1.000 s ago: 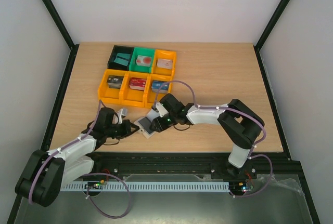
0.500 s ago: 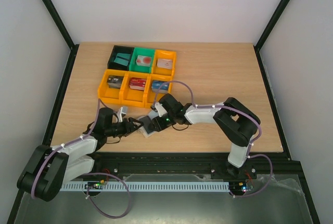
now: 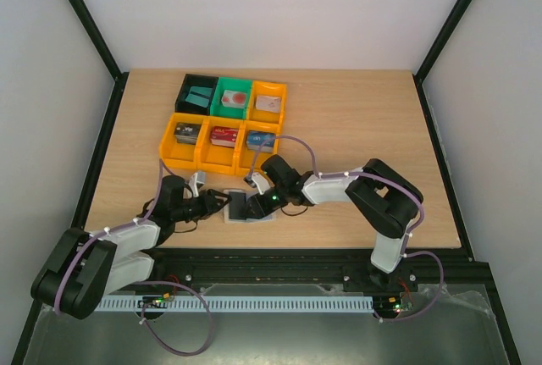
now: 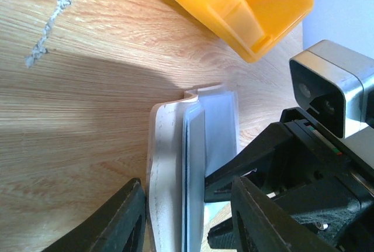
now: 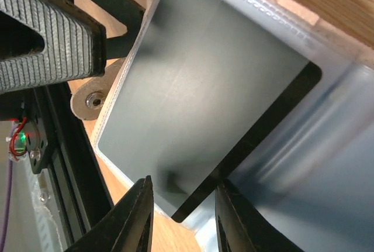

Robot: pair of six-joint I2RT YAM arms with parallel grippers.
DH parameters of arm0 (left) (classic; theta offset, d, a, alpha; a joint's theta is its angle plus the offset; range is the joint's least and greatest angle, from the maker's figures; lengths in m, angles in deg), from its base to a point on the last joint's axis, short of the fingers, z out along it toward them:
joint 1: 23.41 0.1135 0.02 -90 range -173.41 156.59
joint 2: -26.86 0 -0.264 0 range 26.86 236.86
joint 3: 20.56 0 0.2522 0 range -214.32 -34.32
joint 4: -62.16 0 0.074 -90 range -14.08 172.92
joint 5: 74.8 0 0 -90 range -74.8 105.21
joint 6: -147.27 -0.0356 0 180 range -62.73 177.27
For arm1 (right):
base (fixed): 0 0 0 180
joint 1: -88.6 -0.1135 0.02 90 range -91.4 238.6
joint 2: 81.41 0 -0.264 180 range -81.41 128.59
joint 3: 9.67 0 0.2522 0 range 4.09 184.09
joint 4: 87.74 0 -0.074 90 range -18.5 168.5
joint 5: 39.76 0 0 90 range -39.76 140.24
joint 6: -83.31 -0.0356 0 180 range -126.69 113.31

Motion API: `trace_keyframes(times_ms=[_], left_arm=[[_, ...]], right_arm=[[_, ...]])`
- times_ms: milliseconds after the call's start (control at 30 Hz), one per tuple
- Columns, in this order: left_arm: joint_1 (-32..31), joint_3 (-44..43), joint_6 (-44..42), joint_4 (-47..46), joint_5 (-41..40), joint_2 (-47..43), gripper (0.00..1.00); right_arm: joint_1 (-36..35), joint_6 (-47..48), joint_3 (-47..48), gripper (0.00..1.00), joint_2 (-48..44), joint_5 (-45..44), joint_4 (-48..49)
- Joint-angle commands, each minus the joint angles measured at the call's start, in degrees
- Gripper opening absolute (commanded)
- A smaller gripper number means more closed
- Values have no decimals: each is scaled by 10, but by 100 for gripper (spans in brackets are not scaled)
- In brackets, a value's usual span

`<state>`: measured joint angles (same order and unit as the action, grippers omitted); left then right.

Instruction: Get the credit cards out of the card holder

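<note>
White walls close in the cell, with black frame posts (image 3: pixel 85 35) at the corners. The pale wood surface (image 3: pixel 364 128) looks smooth, bar one pale scuff (image 4: pixel 47 27), so a thin flat thing will likely slide on it, not lift. The bins (image 3: pixel 163 146), orange, green and black, sit at 11 o'clock with a card in each compartment, one of them teal (image 3: pixel 200 98). Both arms reach low toward 6 o'clock. The card holder (image 3: pixel 240 209) lies there, opened, near the front edge and between the two pincers. The left pincer (image 4: pixel 188 187) is at the holder's 9 o'clock, jaws apart and straddling the tan edge, with daylight on one side. The right pincer (image 5: pixel 184 182) is at its 3 o'clock, jaws at a narrow gap over the grey-blue inner panel; I cannot tell whether it pinches anything. A dark strip (image 5: pixel 263 117) crosses the panel; it may be a pocket mouth or a card's edge, cannot tell. My judgement is that the holder is light and soft at the fold, so it is best pinned by its outer flap. The credit cards should be stiff, thin and slippery, so take one by an exposed short edge and draw it along the pocket, not upward.
</note>
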<state>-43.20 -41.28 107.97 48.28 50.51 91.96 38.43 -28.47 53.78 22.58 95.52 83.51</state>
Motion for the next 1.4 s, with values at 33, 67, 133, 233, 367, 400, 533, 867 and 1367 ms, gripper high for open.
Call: trace_keyframes(times_ms=[33,67,133,233,367,400,533,867,1367], left_arm=[[-11,9,5,-43,16,5,43],[-13,8,7,-46,16,5,44],[-17,9,7,-51,18,7,43],[-18,9,7,-54,20,7,39],[-18,9,7,-46,15,3,5],[-17,9,6,-44,14,1,2],[-17,7,-3,-58,26,-16,2],[10,-50,-89,-150,167,-142,2],[2,-146,-208,-137,263,-258,2]], right_arm=[[-3,-24,5,29,0,26,70],[-4,-30,8,29,2,16,71],[-2,-38,17,28,7,-1,70],[-3,-43,27,28,16,-1,74],[-2,-27,33,28,16,2,54],[-1,-21,32,28,11,1,47],[12,13,11,29,-38,14,25],[55,72,-51,33,-230,129,32],[64,80,-10,17,-385,97,24]])
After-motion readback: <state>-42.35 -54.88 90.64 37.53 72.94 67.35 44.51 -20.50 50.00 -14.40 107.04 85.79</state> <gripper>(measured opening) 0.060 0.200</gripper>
